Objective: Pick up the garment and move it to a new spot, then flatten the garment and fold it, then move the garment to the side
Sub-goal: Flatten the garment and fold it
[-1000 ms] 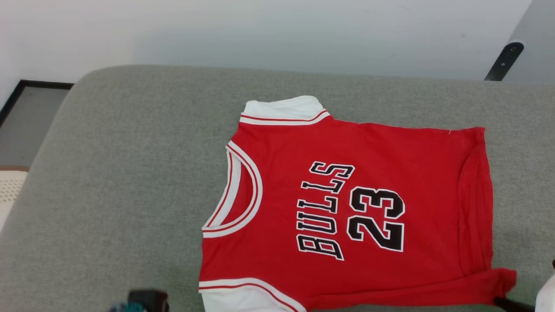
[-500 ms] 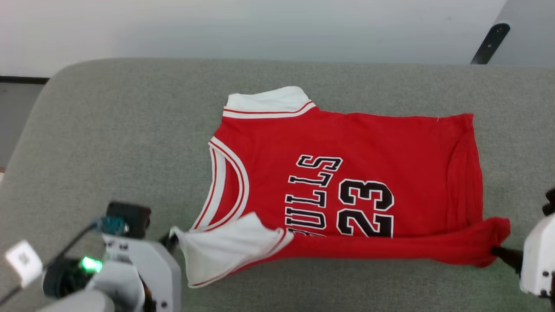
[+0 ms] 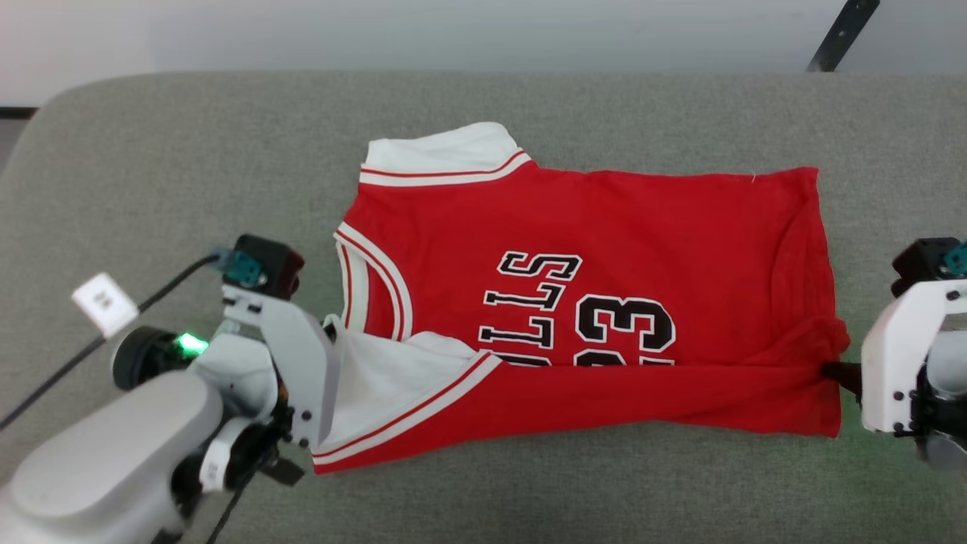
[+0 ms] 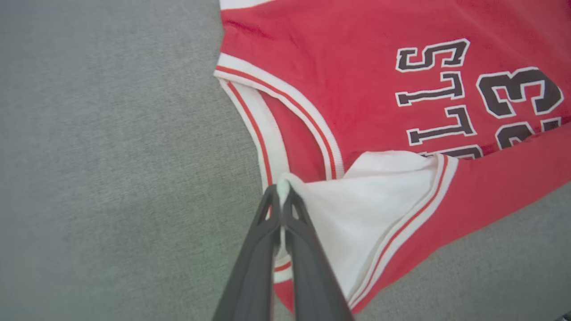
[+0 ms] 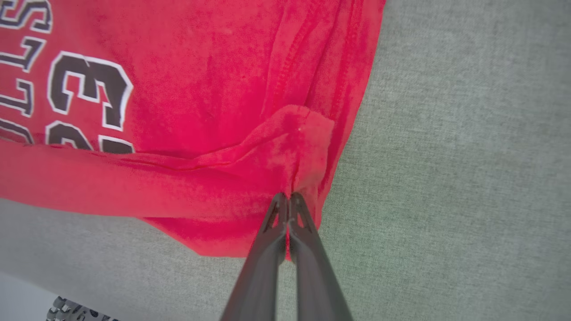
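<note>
Head view, placing: the garment [image 3: 604, 249], a red jersey, lies on the grey bench [image 3: 189, 174] from centre to 3 o'clock, neck opening toward 9 o'clock and hem toward 3 o'clock.
Fold: its 6 o'clock edge is lifted and turned toward 12 o'clock, covering the lower parts of "BULLS" and "23".
Left arm: the left gripper [image 4: 281, 196] sits at 8 o'clock, fingers pressed together and clamped on the corner of the near sleeve [image 3: 378, 378].
Right arm: the right gripper [image 5: 289, 198] sits at 3 o'clock, fingers pressed together and clamped on the red hem corner, with cloth bunched at the tips.
Bench edges: the far edge runs across at 12 o'clock with a pale wall [image 3: 453, 30] behind it; there is a rounded corner at 10 o'clock.
Open room: broad bare bench toward 9 o'clock, a narrower band at 12 o'clock beyond the far sleeve [image 3: 442, 155], and a bare strip at 6 o'clock below the fold.
Counts: one garment, two white sleeves, two grippers, one bench.
</note>
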Available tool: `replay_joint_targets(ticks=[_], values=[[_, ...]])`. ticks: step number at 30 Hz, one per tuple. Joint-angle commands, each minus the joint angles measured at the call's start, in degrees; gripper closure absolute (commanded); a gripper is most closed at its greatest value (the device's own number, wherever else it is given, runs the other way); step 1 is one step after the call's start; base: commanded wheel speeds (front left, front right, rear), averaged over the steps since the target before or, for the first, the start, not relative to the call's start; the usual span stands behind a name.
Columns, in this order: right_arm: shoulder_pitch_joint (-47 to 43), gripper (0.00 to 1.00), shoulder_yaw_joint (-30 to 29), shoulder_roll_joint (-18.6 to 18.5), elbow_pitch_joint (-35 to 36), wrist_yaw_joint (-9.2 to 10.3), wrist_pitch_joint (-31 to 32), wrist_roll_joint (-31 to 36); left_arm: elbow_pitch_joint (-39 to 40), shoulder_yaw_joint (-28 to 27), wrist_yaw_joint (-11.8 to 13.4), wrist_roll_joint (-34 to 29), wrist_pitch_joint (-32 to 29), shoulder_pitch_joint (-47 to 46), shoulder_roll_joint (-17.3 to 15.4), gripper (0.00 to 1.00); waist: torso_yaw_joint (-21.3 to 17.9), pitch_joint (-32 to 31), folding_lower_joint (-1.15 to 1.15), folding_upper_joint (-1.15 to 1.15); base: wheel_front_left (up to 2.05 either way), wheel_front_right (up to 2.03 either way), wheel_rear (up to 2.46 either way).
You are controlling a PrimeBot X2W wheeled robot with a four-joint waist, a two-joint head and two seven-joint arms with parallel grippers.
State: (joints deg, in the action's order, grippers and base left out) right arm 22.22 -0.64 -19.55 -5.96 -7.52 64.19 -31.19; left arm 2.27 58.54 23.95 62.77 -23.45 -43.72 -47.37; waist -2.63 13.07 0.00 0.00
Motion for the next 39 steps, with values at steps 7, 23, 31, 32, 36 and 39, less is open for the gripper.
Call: replay_joint_targets(ticks=[7, 23, 31, 32, 36, 39], values=[[4.4, 1.0, 4.8, -0.7, -5.9, 0.07, -1.6, -0.4, -8.0, 1.9, -4.5, 1.4, -5.6, -4.6, 4.1, 1.0, -0.4, 2.3, 0.0, 0.0, 0.0, 0.0, 0.0], [10.0, 1.0, 10.7, -0.9, -14.9, 0.08, -3.4, -2.4, -20.3, 5.0, -7.9, 5.2, -15.5, -6.4, 8.8, 0.91, -0.7, 4.3, 0.0, 0.0, 0.0, 0.0, 0.0], [11.5, 1.0, 12.4, -0.9, -17.6, 0.08, -4.3, -3.1, -21.6, 5.3, -8.3, 6.5, -19.7, -8.5, 9.6, 0.0, -0.5, 3.8, 0.0, 0.0, 0.0, 0.0, 0.0], [11.7, 1.0, 12.5, -0.8, -17.9, 0.08, -4.5, -3.3, -21.6, 5.3, -8.3, 6.5, -19.9, -8.8, 9.6, 0.0, -0.5, 3.7, 0.0, 0.0, 0.0, 0.0, 0.0], [12.4, 1.0, 13.1, -0.4, -19.0, 0.07, -5.3, -3.6, -21.1, 5.0, -8.1, 6.4, -20.6, -10.0, 9.2, 0.0, -0.5, 3.4, 0.0, 0.0, 0.0, 0.0, 0.0], [12.8, 1.0, 13.6, -0.5, -20.1, 0.08, -5.8, -3.7, -20.3, 4.5, -7.8, 5.9, -20.4, -11.1, 8.4, 0.0, -0.4, 3.1, 0.0, 0.0, 0.0, 0.0, 0.0]])
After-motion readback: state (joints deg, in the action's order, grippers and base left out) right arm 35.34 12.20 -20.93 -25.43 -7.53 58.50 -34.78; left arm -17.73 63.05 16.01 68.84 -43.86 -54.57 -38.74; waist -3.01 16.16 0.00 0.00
